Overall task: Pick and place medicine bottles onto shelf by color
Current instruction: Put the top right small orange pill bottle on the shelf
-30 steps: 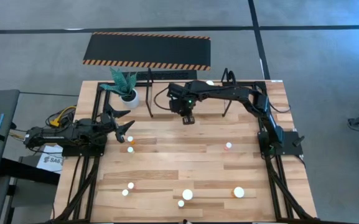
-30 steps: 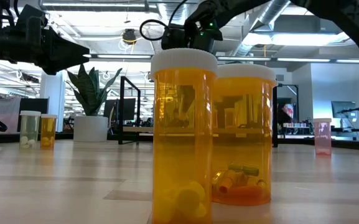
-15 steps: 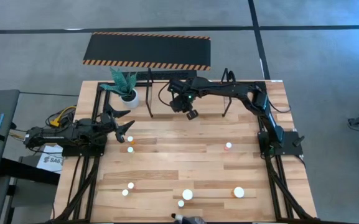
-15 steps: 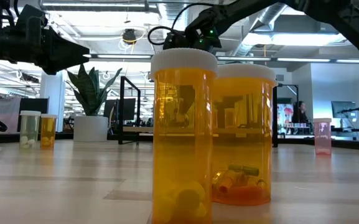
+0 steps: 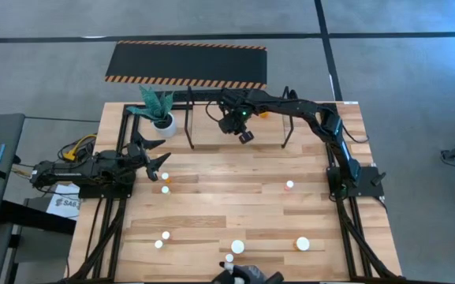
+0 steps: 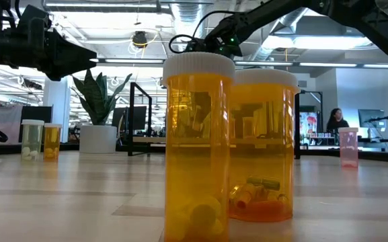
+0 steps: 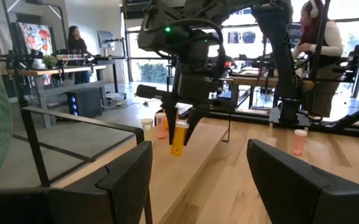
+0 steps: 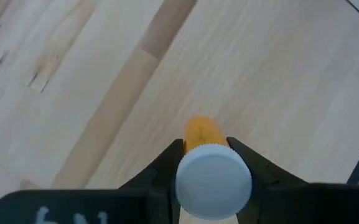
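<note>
My right gripper [image 5: 244, 134] reaches to the table's far middle, by the black tube shelf [image 5: 192, 125]. It is shut on a small orange bottle with a white cap [image 8: 213, 180], also seen in the left wrist view [image 7: 178, 139]. Three small bottles [image 7: 153, 124] stand on the shelf's wooden board behind it. My left gripper [image 5: 159, 162] is open and empty at the table's left, beside two small bottles [image 5: 165, 183]. Several white-capped bottles stand on the table: one at the right [image 5: 289, 185] and several near the front edge [image 5: 237, 247]. Two of these fill the low view [image 6: 198, 148]. My right gripper pinches the bottle's upper end, at the white cap [image 8: 186, 179], between its two fingers [image 8: 168, 163], one on each side. The fingers come from above, pointing down. The bottle hangs below them nearly upright, its orange body [image 7: 177, 143] clear of the wood.
A white plant pot [image 5: 164, 122] stands at the shelf's left end. A black hazard-striped mat [image 5: 186, 65] lies on the floor beyond the table. A dark shape [image 5: 249, 276] shows at the near edge. People stand in the room behind.
My right gripper has carried the orange bottle toward the table's far edge, closer to the shelf, still shut on it and clear of the wood. A dark shape has come in at the near edge.
</note>
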Robot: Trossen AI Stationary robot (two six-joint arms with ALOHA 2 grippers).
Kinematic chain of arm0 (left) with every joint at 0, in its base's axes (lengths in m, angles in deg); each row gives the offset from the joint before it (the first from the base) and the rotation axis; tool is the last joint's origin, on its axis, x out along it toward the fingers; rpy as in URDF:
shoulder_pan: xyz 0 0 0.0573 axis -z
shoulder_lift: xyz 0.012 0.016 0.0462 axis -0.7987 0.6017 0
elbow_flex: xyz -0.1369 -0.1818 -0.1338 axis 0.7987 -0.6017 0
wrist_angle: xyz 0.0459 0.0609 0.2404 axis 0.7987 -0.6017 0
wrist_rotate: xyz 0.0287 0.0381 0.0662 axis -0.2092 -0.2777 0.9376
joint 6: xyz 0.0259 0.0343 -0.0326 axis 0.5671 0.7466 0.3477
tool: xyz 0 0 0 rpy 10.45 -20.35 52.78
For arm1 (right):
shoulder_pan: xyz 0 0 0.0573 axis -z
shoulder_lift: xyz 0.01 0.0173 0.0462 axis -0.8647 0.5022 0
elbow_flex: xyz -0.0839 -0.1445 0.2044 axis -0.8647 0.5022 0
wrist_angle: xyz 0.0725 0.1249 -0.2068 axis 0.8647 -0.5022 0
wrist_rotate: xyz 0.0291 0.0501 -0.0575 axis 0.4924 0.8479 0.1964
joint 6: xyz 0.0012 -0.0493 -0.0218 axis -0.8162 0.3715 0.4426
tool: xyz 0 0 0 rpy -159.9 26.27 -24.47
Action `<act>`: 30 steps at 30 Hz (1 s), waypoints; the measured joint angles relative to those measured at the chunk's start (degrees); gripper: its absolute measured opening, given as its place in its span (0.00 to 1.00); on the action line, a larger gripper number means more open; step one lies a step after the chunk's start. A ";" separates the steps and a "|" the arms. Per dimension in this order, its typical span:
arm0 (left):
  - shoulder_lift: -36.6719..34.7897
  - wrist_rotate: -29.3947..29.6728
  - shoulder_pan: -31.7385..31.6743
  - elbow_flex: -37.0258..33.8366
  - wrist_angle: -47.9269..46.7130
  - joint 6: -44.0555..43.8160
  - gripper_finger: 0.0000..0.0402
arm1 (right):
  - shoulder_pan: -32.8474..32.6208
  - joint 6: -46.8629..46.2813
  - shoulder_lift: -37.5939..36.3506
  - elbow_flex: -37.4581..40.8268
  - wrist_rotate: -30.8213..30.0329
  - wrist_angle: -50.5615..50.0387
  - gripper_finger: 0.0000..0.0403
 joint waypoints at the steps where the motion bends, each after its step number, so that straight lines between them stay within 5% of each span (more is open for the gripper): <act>1: -0.01 0.00 0.01 0.00 0.02 -0.02 0.62 | 0.11 0.28 0.00 0.00 0.05 0.00 0.29; 30: -0.01 -0.01 -0.01 -0.02 0.00 -0.01 0.62 | 0.10 -8.73 2.29 -0.04 -1.75 -2.65 0.29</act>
